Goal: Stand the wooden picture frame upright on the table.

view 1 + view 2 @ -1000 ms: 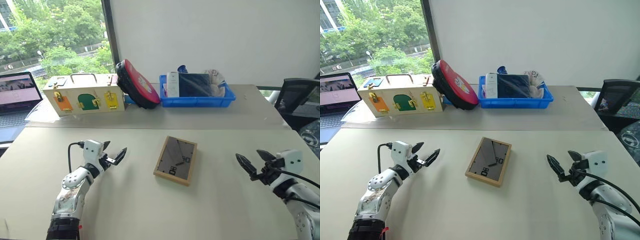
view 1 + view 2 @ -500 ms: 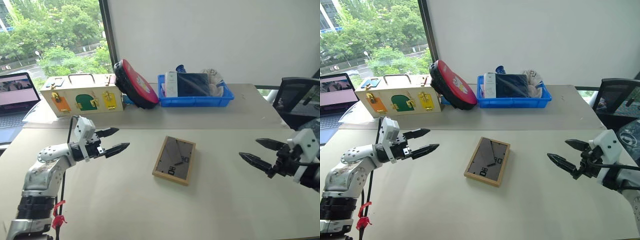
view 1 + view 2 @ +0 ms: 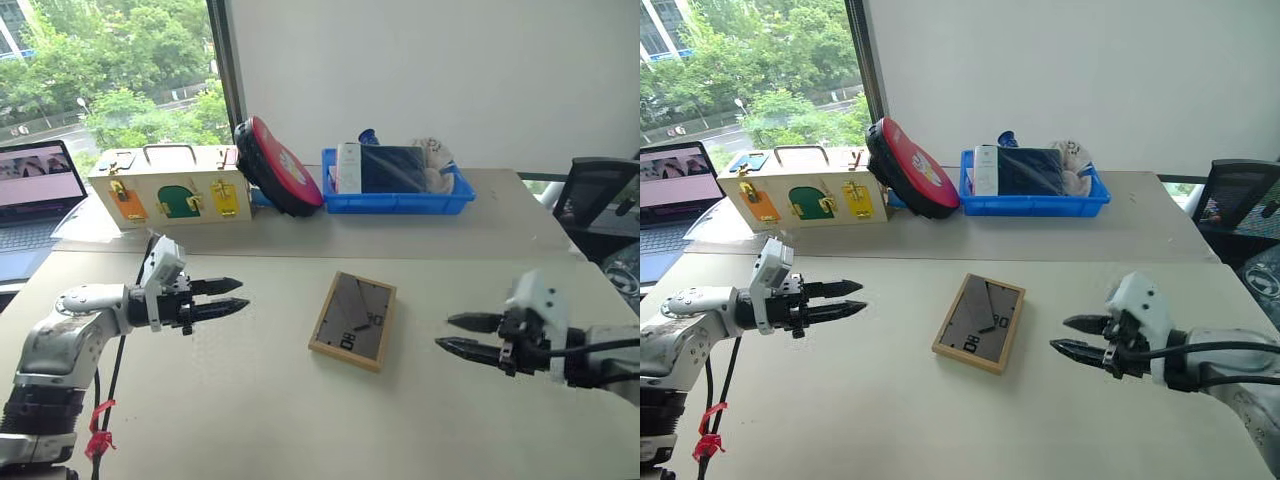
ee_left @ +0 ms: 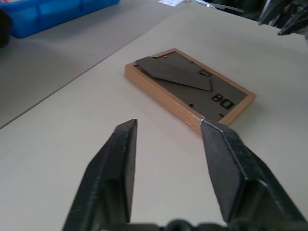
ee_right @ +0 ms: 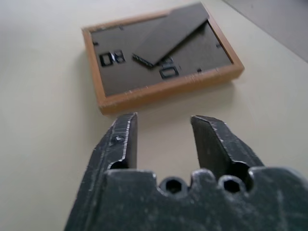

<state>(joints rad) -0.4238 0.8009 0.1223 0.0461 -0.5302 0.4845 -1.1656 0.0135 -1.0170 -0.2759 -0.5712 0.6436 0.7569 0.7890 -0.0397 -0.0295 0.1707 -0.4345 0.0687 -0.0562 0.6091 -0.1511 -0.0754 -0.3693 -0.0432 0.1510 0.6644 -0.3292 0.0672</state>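
Nearest the camera, the left gripper (image 3: 232,297) at the picture's left and the right gripper (image 3: 455,333) at lower right hung well above the cream worktop (image 3: 270,410), each with its jaws parted by a narrow gap and pinching nothing, both aimed inward at the same target. Between them, at the centre of the picture and apart from either, the wooden picture frame (image 3: 352,320) lay flat with its dark grey backing up and the hinged stand (image 4: 174,73) folded against it, probably why both arms flanked it: one could steady the frame while the other worked the stand. The portrait side faced down and was hidden. Farther off, in the upper half, stood a wooden latch box (image 3: 169,187), a red and black disc-shaped case (image 3: 277,167) and a blue bin (image 3: 395,188) whose contents were hard to make out; a laptop (image 3: 33,190) was cut off at the left edge.
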